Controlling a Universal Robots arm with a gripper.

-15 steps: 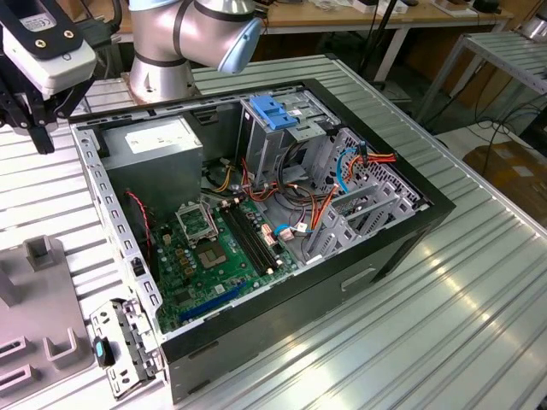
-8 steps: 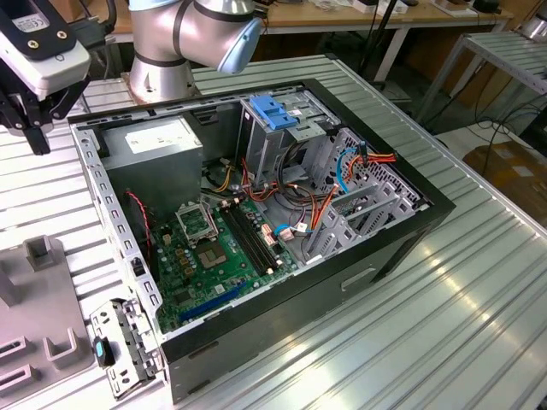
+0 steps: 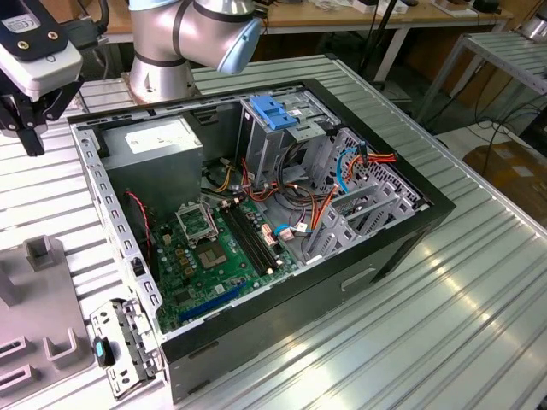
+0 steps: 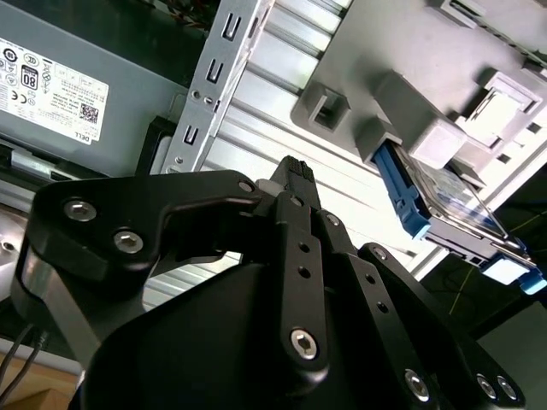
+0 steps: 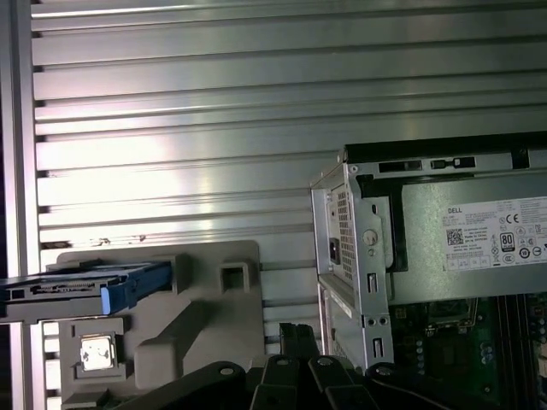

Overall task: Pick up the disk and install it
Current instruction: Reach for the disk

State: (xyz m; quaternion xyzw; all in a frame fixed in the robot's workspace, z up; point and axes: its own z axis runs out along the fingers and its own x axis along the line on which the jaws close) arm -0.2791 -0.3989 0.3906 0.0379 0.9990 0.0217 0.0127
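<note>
Blue is seen edging the silver disk; green motherboard is shown, blue-topped grey drive cage at its one o'clock, ribbed silver table all round.

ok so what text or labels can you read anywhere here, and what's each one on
white sticker on the power supply: a logo, a code square and rows of fine print, too small to read reliably.
disk: its face is seen at a slant, nothing readable.
Nothing else legible.

Gripper above ribbed table, beside open computer case.
</note>
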